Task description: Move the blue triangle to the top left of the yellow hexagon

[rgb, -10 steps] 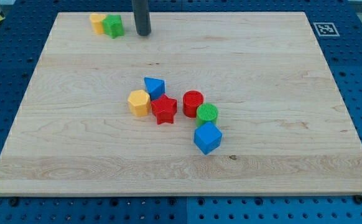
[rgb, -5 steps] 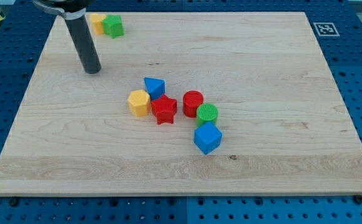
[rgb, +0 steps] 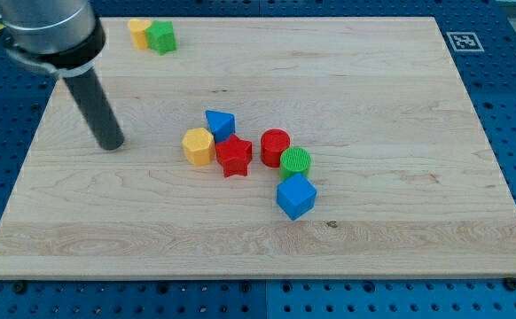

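Note:
The blue triangle [rgb: 220, 123] sits near the board's middle, at the upper right of the yellow hexagon [rgb: 199, 145] and touching it. A red star [rgb: 234, 156] lies just right of the hexagon, below the triangle. My tip [rgb: 111, 145] rests on the board well to the left of the yellow hexagon, apart from all blocks. The dark rod rises from it toward the view's top left.
A red cylinder [rgb: 275, 146], a green cylinder [rgb: 295, 163] and a blue cube [rgb: 295, 196] run down to the right of the star. A yellow block [rgb: 138, 32] and a green block [rgb: 161, 37] sit together at the wooden board's [rgb: 391, 133] top left.
My tip has moved from the board's top edge down and to the left, now level with the yellow hexagon. No block has moved.

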